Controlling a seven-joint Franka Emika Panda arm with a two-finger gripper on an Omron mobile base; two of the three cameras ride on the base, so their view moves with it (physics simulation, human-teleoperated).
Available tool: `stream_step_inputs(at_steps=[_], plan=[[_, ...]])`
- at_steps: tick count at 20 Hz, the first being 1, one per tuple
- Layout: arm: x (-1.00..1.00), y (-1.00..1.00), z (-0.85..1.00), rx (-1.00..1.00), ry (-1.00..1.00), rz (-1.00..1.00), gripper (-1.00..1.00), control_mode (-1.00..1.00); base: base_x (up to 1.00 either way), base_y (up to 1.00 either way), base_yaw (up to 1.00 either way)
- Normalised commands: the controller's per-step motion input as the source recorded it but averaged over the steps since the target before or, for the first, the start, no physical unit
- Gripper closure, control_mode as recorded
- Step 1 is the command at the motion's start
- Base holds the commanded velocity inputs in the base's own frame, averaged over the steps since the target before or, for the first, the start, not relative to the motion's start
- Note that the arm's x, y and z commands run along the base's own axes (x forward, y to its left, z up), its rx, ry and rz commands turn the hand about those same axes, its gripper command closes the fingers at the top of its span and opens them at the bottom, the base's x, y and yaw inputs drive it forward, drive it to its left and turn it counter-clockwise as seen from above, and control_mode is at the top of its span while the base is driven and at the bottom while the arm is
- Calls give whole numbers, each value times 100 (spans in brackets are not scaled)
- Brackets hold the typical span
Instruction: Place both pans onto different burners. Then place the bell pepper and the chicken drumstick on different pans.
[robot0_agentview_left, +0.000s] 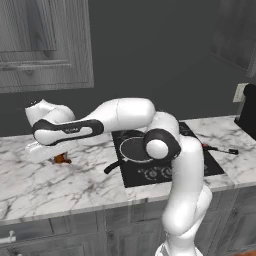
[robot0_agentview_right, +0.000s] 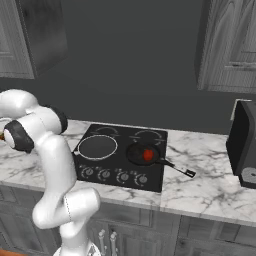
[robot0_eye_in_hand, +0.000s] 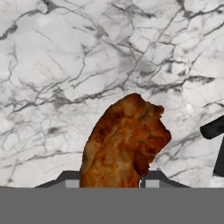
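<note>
Orange-brown and crusty, the chicken drumstick sits right between the fingers in the hand view, its lower end filling the gap between the two dark tips while its upper end stands out against the white marble table. The fingers stand narrow, one on each side of the meat, holding it. Whether the drumstick rests on the marble or hangs just above it, I cannot tell. A black bar, too cut off to name, enters that view at the edge past the drumstick.

From the left base view the arm reaches out well to the left of the cooktop, and a bit of orange-brown shows under the hand just over the table there.

On the cooktop itself, near its front edge, runs a row of round knobs. Behind the knobs, the empty pan with the pale rim lies on the left front burner, and its handle points off the cooktop's left side over the table. Beside it on the right burner sits the second pan, carrying the red bell pepper; its handle reaches right past the cooktop's edge. Farther right of the cooktop stands a dark appliance, and grey cabinets hang above.
</note>
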Motion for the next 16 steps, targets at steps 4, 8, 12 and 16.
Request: stream_step_inputs(at_steps=[4,8,12,16], plan=[[-16,-76,2,16,0,0,100,-100,0,0,0],[-5,-73,9,15,0,0,100,-100,0,0,0],[0,-55,42,15,1,0,100,-100,0,0,0],[0,-42,46,10,3,0,100,-100,0,0,0]])
